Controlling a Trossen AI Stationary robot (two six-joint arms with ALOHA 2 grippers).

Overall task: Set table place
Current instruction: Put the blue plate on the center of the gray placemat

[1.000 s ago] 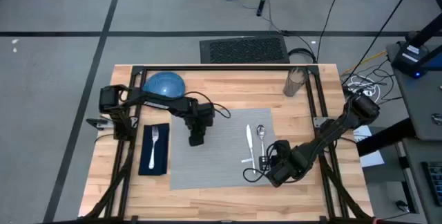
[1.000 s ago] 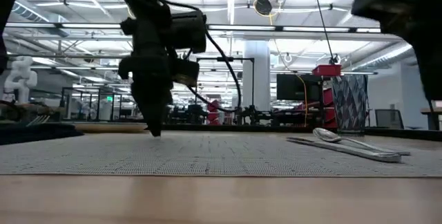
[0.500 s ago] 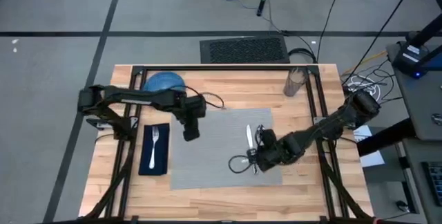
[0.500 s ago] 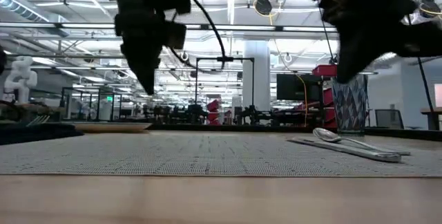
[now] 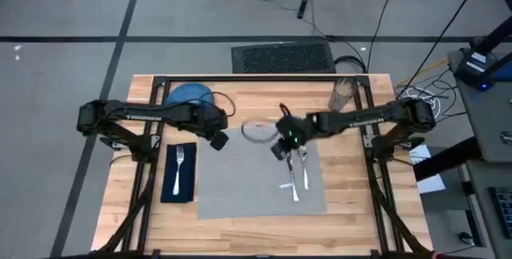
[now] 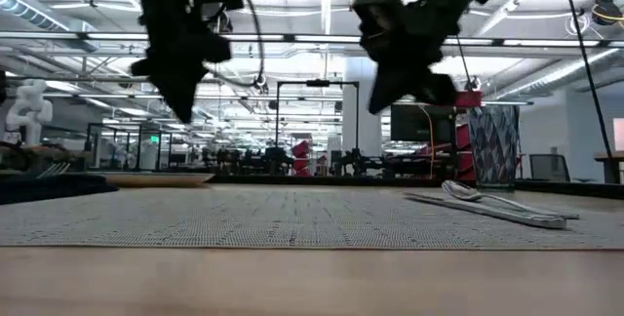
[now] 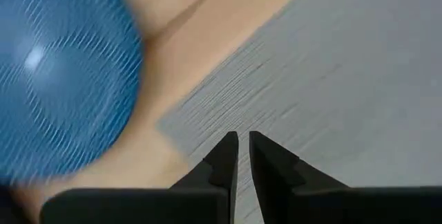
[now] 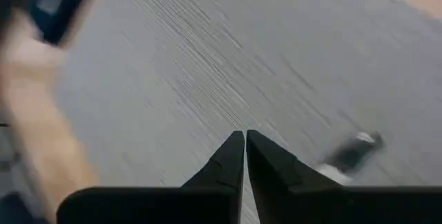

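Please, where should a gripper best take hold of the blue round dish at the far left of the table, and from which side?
Probably at the rim of the blue round dish, from above: it looks like a shallow plate lying upright on the light wooden table, so only its edge seems thin enough for two fingers. The left gripper is nearest.

Overhead camera looks straight down, low camera level along the placemat (image 6: 292, 217), wrist cameras close above it

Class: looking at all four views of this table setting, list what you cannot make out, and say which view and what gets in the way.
- Blue dish, high view: the left arm crosses it; left wrist view shows it slightly blurred.
- Knife and spoon, high view: the right tool covers their upper ends.
- Fork: too small for detail.
- Clear object at the table's far edge: unidentifiable.
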